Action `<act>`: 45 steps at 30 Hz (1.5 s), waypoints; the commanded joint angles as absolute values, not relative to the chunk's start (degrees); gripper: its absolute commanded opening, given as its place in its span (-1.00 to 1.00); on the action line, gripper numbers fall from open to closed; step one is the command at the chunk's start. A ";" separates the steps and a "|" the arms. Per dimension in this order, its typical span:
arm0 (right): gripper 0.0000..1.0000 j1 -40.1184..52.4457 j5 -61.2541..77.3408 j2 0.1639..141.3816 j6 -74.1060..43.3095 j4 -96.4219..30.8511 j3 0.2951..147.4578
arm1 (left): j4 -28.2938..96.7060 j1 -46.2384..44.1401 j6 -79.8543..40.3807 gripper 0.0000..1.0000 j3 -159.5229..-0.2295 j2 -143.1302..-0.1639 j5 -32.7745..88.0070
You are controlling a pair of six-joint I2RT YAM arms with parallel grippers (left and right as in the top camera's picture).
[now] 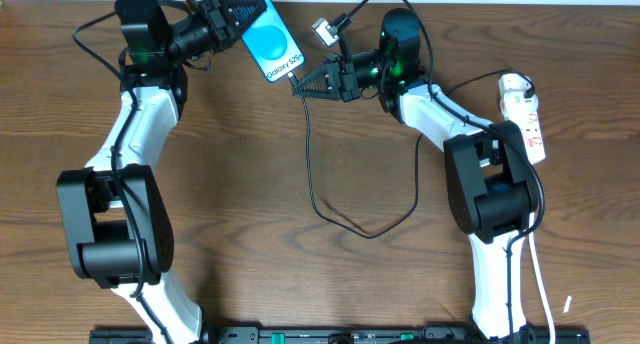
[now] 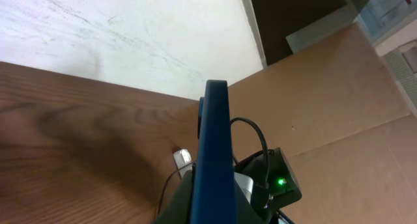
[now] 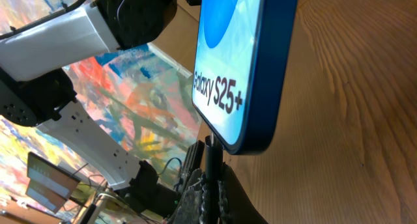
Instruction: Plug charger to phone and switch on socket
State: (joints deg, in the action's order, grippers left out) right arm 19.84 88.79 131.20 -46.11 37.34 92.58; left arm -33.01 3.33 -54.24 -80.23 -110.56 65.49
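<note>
Up at the top middle of the overhead frame, the phone (image 1: pixel 270 39) is angled with its blue screen showing, upper end pinched by the fingers of the left gripper (image 1: pixel 243 17). At its lower end the charger (image 3: pixel 212 152) tip meets the bottom edge (right wrist view shows it butted right up against it), clamped tight by the right gripper (image 1: pixel 302 86). Rest of the charger loops down across the tabletop (image 1: pixel 250 184). Socket (image 1: pixel 527 109) lies far right, well apart.

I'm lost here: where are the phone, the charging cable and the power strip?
Phone (image 1: pixel 268 39), overhead view, middle of blue screen.
Charging cable (image 1: pixel 370 235), overhead view, bottom of its loop.
Power strip (image 1: pixel 533 124), overhead view, white body.
</note>
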 commanded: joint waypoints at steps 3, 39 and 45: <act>-0.98 19.81 89.49 130.19 -46.41 37.54 92.92 | -33.50 2.63 -55.83 -0.85 -81.12 -108.49 66.94; -0.98 19.29 89.49 130.19 -46.46 37.54 92.92 | -33.54 0.93 -53.54 -0.85 -81.12 -108.49 71.46; -0.98 18.48 89.49 130.19 -46.48 37.54 92.92 | -33.52 0.93 -51.37 -0.85 -81.12 -108.49 74.46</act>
